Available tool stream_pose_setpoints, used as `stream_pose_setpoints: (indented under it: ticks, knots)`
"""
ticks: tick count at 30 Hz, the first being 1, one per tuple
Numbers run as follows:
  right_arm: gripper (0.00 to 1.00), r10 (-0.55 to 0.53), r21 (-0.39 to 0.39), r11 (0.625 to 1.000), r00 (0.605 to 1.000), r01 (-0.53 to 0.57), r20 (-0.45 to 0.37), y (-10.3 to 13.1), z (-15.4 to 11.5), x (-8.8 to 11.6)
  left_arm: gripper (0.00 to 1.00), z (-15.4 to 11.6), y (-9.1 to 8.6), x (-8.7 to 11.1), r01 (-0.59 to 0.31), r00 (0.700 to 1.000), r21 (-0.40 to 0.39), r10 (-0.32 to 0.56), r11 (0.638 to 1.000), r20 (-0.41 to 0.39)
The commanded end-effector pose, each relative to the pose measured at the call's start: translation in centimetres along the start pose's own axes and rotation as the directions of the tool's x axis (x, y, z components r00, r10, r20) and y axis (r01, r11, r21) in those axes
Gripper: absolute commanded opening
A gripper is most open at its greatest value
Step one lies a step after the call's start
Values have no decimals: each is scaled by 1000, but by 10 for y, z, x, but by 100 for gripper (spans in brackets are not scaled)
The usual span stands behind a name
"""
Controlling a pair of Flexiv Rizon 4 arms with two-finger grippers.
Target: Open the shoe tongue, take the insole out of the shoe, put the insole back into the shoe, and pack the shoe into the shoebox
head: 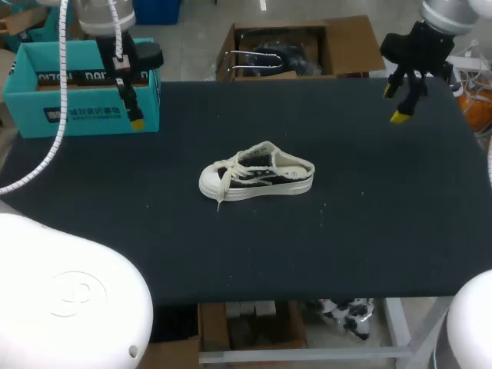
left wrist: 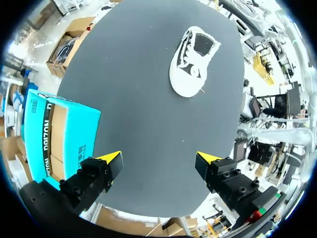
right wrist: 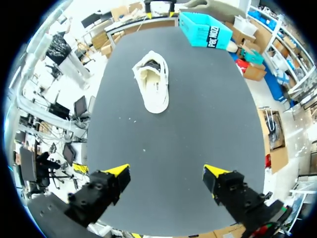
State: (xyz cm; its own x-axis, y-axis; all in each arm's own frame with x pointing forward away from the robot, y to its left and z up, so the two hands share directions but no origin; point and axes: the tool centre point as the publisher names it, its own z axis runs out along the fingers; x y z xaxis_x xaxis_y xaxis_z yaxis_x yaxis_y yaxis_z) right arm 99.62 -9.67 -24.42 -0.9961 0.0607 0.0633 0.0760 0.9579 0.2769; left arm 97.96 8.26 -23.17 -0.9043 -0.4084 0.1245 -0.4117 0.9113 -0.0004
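My left pincer (left wrist: 159,159) hangs spread and empty just beside the teal shoebox (left wrist: 64,134). My right pincer (right wrist: 167,171) is spread and empty too, over the opposite far corner of the dark surface (head: 346,231). Well ahead of both, the white shoe (head: 257,173) sits on its sole mid-surface, apart from everything, laces loose. I judge no step begun: opening, emptying, refilling and packing all remain.
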Motion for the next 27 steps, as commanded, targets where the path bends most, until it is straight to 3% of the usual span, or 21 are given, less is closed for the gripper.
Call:
stream_pose_setpoints:
  ticks: [1, 7, 8, 9, 23, 25, 27]
  knots:
    - [100, 20, -62, 998, 1000, -20, -4, 5, 21, 0, 100, 4, -15, 2, 212, 976, -9, -212, 977, -46]
    - [100, 61, -140, 988, 997, -67, -47, 28, 39, 8, 100, 10, -25, 18, 408, 913, -19, -409, 913, -9]
    - [100, 93, -127, 987, 993, -101, -68, 32, 43, 10, 100, 10, -27, 20, 461, 887, -41, -460, 886, 42]
    - [100, 93, -127, 987, 993, -101, -68, 32, 43, 10, 100, 10, -28, 21, 536, 841, -85, -522, 840, 145]
    - [100, 93, -127, 987, 993, -101, -68, 32, 43, 10, 100, 10, -28, 21, 536, 841, -85, -522, 840, 145]
    - [100, 91, -130, 986, 993, -100, -71, 36, 48, 11, 100, 9, -41, 33, 578, 814, -56, -570, 814, 114]
    - [100, 117, -156, 979, 988, -131, -100, 43, 61, 13, 100, 14, -55, 44, 643, 766, -93, -638, 760, 81]
